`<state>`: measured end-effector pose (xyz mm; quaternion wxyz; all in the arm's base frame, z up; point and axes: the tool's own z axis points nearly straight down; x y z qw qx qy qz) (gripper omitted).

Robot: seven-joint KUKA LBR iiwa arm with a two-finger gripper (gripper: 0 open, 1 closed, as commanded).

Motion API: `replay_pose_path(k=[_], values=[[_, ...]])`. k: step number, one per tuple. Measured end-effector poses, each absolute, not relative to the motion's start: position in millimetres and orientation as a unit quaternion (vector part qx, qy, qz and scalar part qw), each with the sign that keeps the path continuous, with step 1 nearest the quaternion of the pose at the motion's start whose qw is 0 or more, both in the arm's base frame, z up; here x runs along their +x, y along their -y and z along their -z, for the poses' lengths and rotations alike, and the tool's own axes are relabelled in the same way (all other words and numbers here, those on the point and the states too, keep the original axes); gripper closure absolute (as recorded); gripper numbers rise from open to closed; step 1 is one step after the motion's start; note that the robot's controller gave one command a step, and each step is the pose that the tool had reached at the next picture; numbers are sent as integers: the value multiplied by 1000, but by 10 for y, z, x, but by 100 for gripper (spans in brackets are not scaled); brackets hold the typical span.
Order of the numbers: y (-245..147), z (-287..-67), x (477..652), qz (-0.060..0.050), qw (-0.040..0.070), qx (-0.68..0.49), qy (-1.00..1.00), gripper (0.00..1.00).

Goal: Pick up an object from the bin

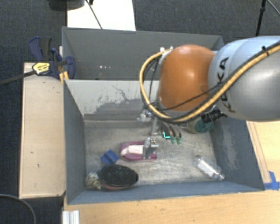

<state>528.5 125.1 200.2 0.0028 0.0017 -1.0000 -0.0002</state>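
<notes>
The arm [252,78], with its orange cover [186,78], comes in from the right of the frame and hangs over the middle of the grey bin [77,139]. Its fingers [151,147] are down near the bin floor, just left of centre. They meet the right end of a purple-and-white object [136,151] that lies flat on the floor and stretches away to the left. Whether the fingers are spread, pressed together or pinching that end cannot be told, because the wrist hardware hides the tips.

There are at least six loose things on the floor, one of each kind. The purple-and-white object lies at the centre, by the fingers. A small blue piece [109,157] lies just to its left. A black round brush-like thing [118,175] lies below both, near the front wall at lower left. A small beige lump [92,181] touches the black thing's left edge, in the lower left corner. A clear, silvery wrapped item [209,167] lies tilted at lower right, well apart from the rest. A teal-green thing lies at the back right, partly hidden under the arm.
</notes>
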Motion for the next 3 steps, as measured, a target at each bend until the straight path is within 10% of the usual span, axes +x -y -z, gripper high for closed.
replay_pose_path(k=[1,3], values=[[-946,-723,5524,1,-3,93,996,0],[-909,-1002,5318,0,0,49,999,0]])
